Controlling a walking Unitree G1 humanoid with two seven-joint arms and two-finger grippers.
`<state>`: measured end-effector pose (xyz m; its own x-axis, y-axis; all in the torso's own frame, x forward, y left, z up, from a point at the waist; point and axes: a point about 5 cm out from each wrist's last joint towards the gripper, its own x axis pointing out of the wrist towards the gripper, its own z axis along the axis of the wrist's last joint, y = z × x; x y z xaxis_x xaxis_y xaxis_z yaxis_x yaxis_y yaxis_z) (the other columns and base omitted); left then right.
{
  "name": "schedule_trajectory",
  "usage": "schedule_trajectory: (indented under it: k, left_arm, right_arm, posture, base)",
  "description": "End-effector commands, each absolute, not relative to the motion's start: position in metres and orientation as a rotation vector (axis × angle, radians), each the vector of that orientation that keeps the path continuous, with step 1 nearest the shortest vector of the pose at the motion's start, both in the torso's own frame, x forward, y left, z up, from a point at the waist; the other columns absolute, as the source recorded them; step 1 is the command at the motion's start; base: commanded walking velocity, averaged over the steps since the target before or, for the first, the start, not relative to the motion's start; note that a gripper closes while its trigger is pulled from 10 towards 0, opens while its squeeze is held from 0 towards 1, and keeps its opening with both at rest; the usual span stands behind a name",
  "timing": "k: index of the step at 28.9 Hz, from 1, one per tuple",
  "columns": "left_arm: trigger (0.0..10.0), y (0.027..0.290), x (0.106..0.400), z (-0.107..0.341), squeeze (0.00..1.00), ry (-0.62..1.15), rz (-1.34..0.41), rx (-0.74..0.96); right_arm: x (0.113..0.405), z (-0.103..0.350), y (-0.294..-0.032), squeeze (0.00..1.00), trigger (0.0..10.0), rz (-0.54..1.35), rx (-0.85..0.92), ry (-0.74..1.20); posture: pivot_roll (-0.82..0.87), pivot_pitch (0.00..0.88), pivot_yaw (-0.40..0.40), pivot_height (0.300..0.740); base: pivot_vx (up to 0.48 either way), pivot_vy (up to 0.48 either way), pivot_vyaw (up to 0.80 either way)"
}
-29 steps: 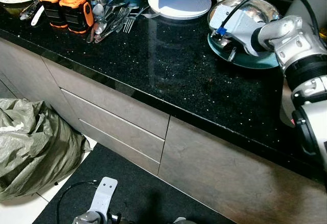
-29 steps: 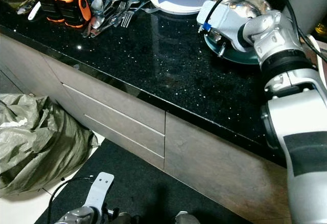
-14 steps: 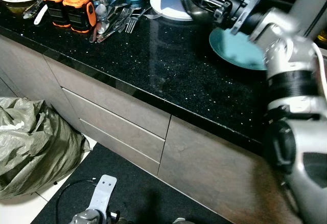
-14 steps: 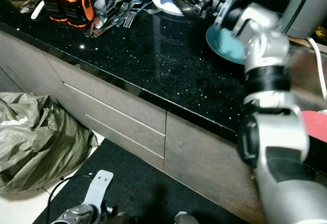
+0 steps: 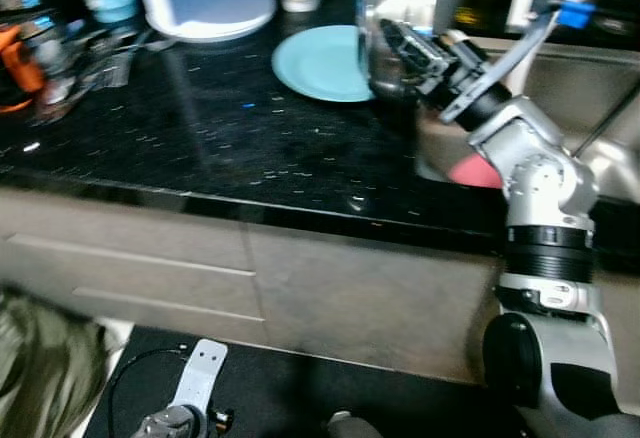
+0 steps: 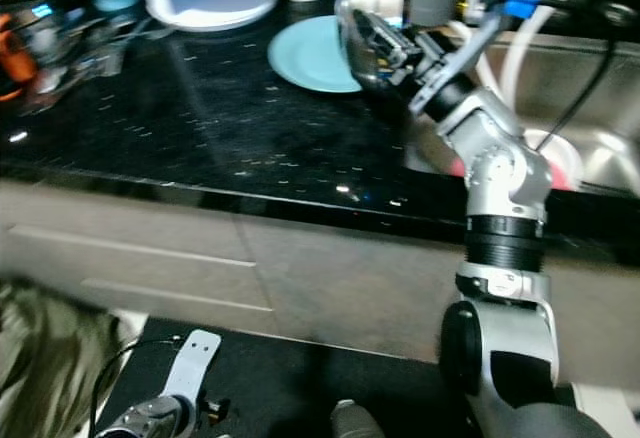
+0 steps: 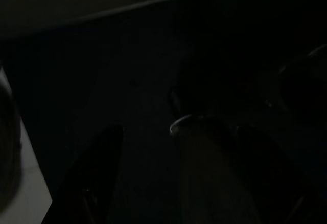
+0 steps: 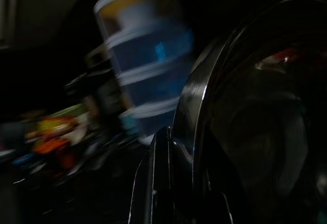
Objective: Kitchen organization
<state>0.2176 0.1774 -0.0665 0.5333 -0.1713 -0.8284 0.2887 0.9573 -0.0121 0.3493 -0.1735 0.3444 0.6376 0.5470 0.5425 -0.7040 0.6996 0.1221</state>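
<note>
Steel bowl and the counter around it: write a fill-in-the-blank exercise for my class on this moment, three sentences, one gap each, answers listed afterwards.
1. The right gripper holds the steel bowl by its ____.
2. The plate lying on the black counter is light ____ in colour.
3. To the robot's right of the counter, beyond the bowl, lies a steel ____.

Missing words: rim; blue; sink

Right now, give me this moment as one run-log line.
right gripper: shut on steel bowl rim, held tilted off counter | teal plate: bare on black countertop | sink: at right | left gripper: idle, low
</note>
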Motion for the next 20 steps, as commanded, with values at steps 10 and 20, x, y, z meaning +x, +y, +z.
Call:
schedule_trajectory:
  k: [10,20]
  left_arm:
    - [10.0,0.178,0.207,-0.073,0.00,1.015,-0.279,0.136]
    - [10.0,0.178,0.207,-0.073,0.00,1.010,-0.277,0.140]
  right_arm:
    - [0.354,0.327,-0.153,0.00,0.0,0.602,0.095,-0.395]
    - [0.370,0.311,-0.129,0.00,10.0,0.497,-0.070,-0.328]
  posture:
    - [-0.02,0.117,0.010,0.740]
    - [-0.02,0.126,-0.001,0.740]
  base:
    - [0.000,0.000,-0.80]
    - [0.000,0.000,-0.56]
